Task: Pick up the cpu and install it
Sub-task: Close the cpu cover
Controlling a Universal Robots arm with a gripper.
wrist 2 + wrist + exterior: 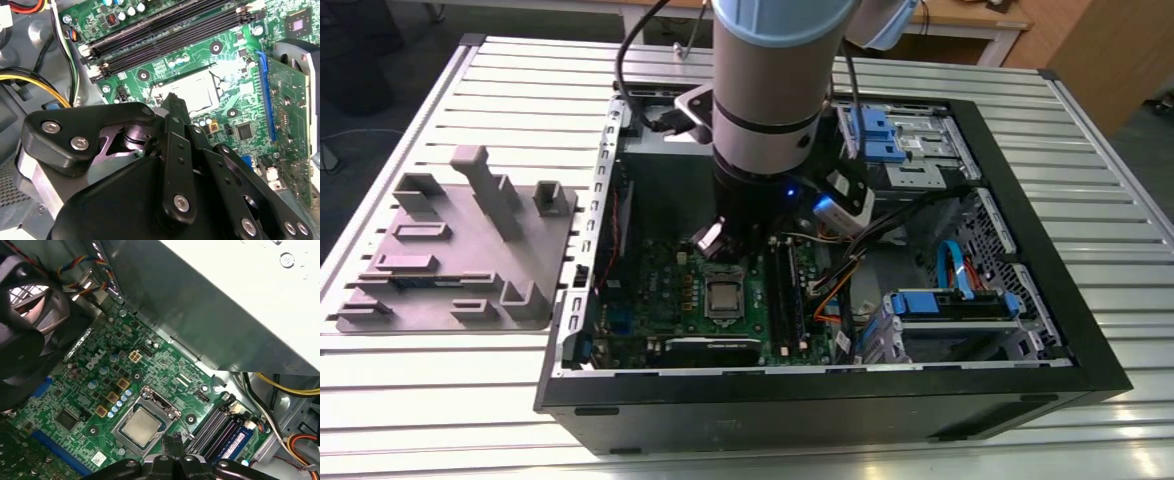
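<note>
**Item: cpu (142,426).** Flat, pale-topped square with no long axis to speak of. It lies flat inside the socket (159,402) on the green motherboard (667,290), within the open computer case (827,410).

**Gripper (172,447).** Fingertips are drawn together with nothing held. It hangs above the socket's edge on the memory-slot side, and the cpu lies just past and below the tips, apart from them.

**Around the socket.**
- Memory slots (215,427): just beside it.
- Fan (30,315): near, on the opposite side.
- Expansion card (287,115): upright, near.
- Power-supply box (225,300): well apart.
- Yellow cables (285,385): beyond the memory slots.

**Obstructions.** Judged none; nothing lies between the tips and the cpu.
</note>
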